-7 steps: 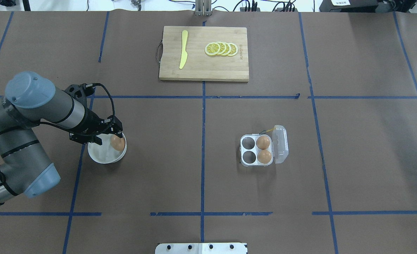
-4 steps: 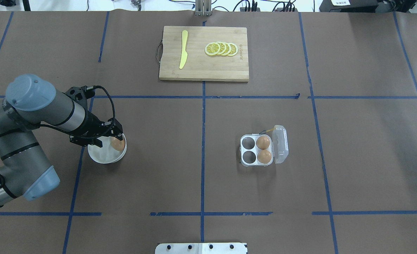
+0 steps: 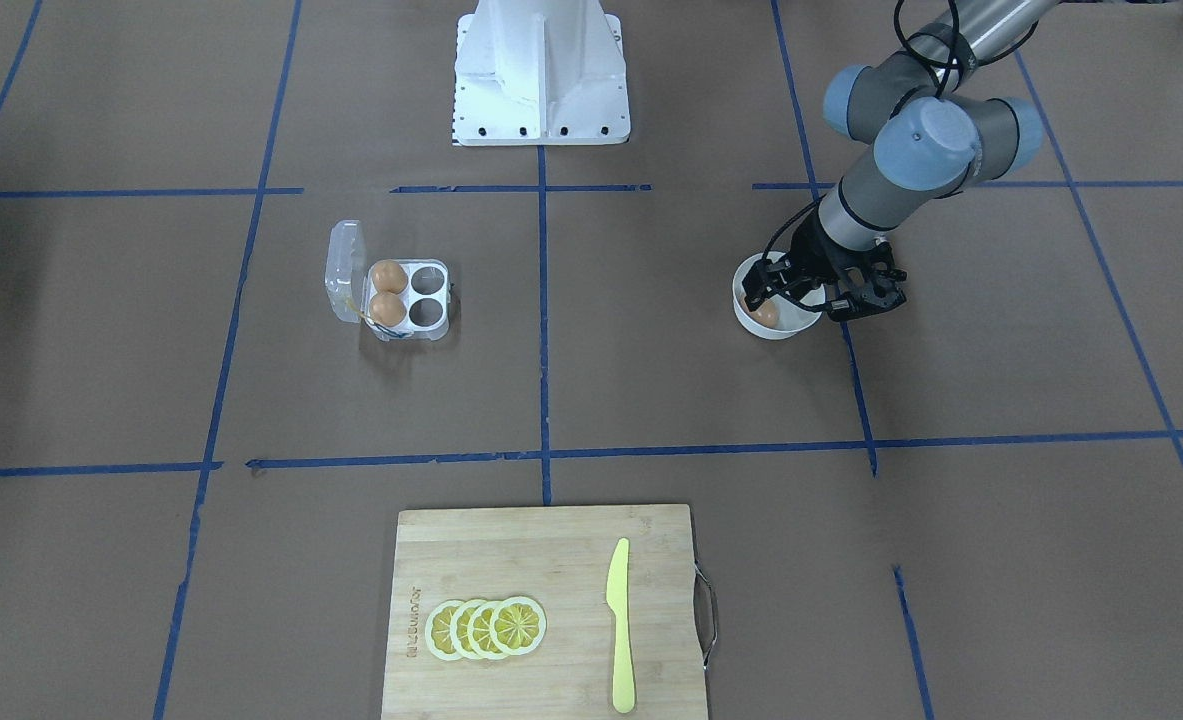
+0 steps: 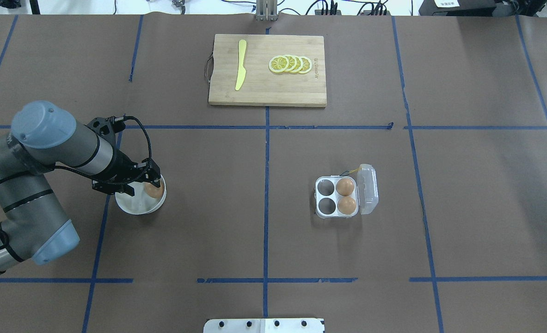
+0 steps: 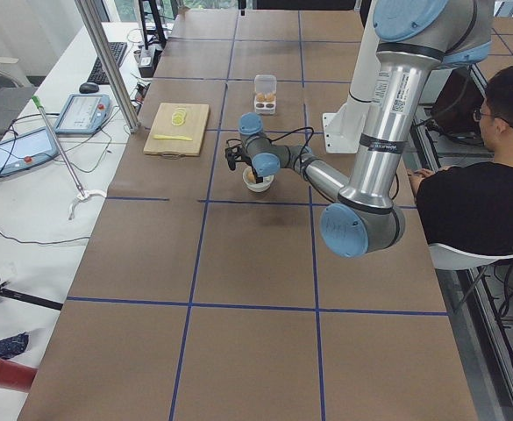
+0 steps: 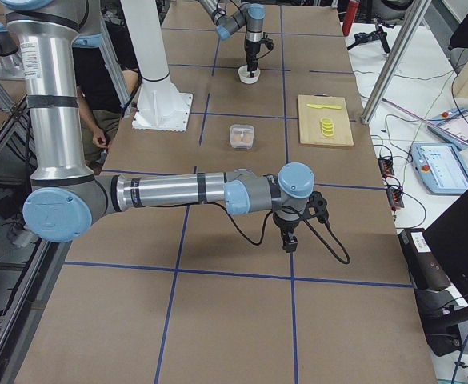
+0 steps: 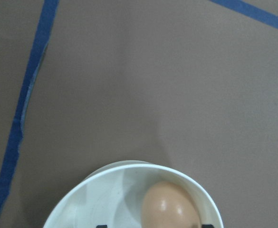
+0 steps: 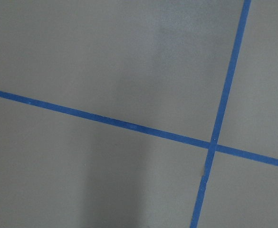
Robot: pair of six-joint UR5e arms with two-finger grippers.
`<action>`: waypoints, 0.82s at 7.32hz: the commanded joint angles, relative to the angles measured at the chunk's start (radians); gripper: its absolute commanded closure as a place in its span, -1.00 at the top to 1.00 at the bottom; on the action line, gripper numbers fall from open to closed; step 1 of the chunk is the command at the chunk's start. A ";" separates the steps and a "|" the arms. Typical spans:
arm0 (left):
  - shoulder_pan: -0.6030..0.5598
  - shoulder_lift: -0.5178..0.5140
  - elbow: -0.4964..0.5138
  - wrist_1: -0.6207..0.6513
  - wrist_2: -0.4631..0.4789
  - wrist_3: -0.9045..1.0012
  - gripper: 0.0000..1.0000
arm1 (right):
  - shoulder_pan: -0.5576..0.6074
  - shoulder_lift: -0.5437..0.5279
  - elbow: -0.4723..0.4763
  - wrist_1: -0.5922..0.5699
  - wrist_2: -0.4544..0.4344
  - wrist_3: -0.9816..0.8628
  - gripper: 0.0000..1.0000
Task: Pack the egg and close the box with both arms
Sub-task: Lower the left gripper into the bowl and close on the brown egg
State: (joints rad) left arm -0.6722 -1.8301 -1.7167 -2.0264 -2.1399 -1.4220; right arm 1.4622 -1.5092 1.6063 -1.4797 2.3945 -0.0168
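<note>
The egg [image 4: 154, 190] to be packed lies in a white bowl [image 4: 132, 209] toward the table's left end, well apart from the box. From where I stand, the table [image 4: 463, 208] is covered in brown paper crossed by blue tape lines. The left arm [image 4: 46, 152] reaches in from the robot's edge near the left end and bends down over the bowl. The right arm [image 6: 170, 192] stretches low toward the right end. The right gripper [image 6: 290, 240] points down above bare paper by a tape crossing. It shows only in the side view, so I cannot tell whether its fingers are apart or together.

A wooden cutting board [image 4: 267, 69] sits at the middle of the far edge. The box [image 4: 337, 197] rests roughly halfway between the robot's edge and the far edge, a little toward the right end. Its clear lid [image 4: 368, 189] is swung open on the side facing that end, with a bit of yellow string [image 4: 354, 170] at the hinge corner.

The left gripper [image 4: 144, 183] dips into the bowl, its fingers apart with the egg between them, nearer 1 finger than the other. Whether that finger touches the shell I cannot tell.

On the board, a yellow knife [image 4: 241, 64] lies on the side toward the left end, and 4 lemon slices [image 4: 291, 64] overlap in a row beside it. 2 packed eggs [image 4: 346, 186] fill the 2 cells next to the lid, and the other 2 cells are empty.
</note>
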 commanded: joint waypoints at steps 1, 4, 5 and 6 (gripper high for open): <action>0.005 -0.001 0.003 0.000 0.000 0.000 0.44 | 0.000 0.000 0.000 -0.001 0.000 0.000 1.00; 0.016 -0.003 0.006 0.003 0.003 0.002 0.44 | -0.003 -0.002 -0.003 -0.001 0.000 0.000 1.00; 0.017 -0.009 0.014 0.005 0.003 0.003 0.44 | -0.003 -0.002 -0.003 -0.001 0.000 0.000 1.00; 0.026 -0.009 0.012 0.005 0.036 0.006 0.43 | -0.003 -0.002 -0.003 -0.001 0.000 0.000 1.00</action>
State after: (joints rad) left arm -0.6540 -1.8373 -1.7057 -2.0225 -2.1283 -1.4187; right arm 1.4593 -1.5109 1.6035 -1.4803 2.3945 -0.0169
